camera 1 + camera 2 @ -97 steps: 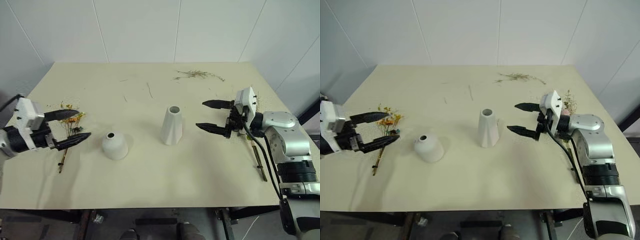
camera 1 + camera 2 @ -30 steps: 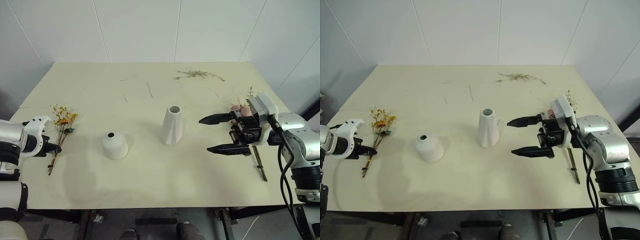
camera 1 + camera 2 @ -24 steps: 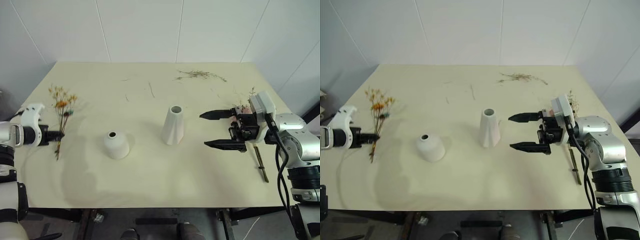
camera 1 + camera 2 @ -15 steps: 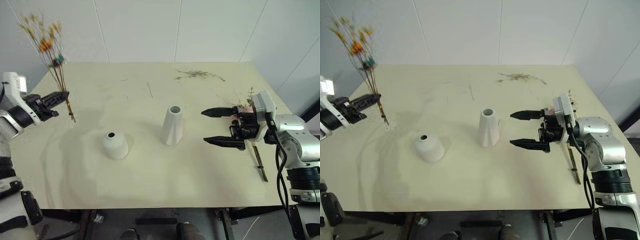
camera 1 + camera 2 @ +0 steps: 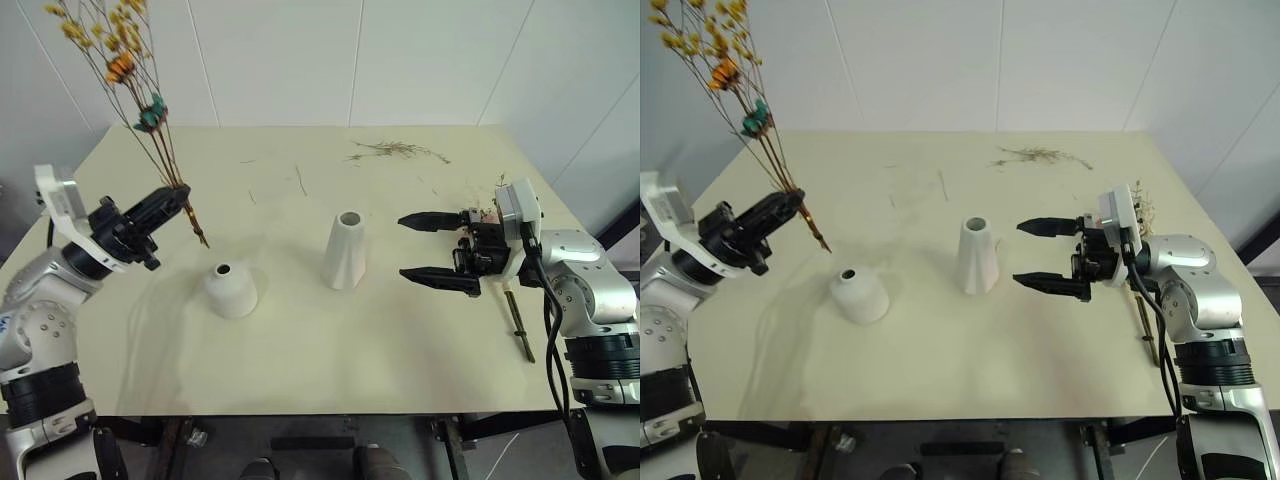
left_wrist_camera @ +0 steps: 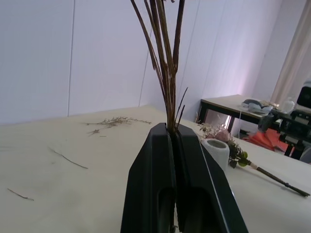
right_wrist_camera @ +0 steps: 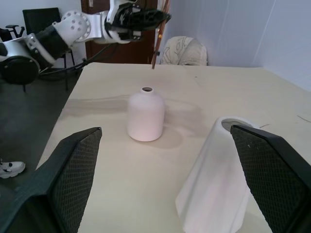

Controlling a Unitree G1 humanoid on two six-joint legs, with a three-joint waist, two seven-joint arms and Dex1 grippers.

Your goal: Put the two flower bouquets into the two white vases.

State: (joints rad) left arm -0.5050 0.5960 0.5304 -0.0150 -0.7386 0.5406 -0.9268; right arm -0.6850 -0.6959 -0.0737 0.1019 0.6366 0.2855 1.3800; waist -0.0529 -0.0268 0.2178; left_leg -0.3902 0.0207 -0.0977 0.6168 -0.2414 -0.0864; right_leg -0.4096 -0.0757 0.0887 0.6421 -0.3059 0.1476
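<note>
A pale cream bench (image 5: 300,340) stands against white panelled walls, and everything here can be placed from the squat white dome vase (image 5: 230,290) sitting toward its left half. Just above and to the left of that vase, the bouquet of thin brown stems with tiny yellow blossoms (image 5: 135,85) is held upright in the air, its cut ends hanging close to the vase's small top hole but off to one side. The left hand (image 5: 172,200) is pressed tight on the stems low down, pinching them. To the right of the dome vase stands the taller tapered white vase (image 5: 344,251), empty. Further right again, the right hand (image 5: 432,246) hovers level with its two black fingers spread wide, gripping nothing. Behind that hand, near the bench's right edge, lies the pink rose bouquet (image 5: 484,211), its long stem (image 5: 518,322) trailing toward the front. A loose dried sprig (image 5: 396,150) rests far back.

By my reckoning the first bouquet is mid-carry. Next, the stem ends must be brought directly over the small hole and lowered straight; that opening looks unforgiving.
</note>
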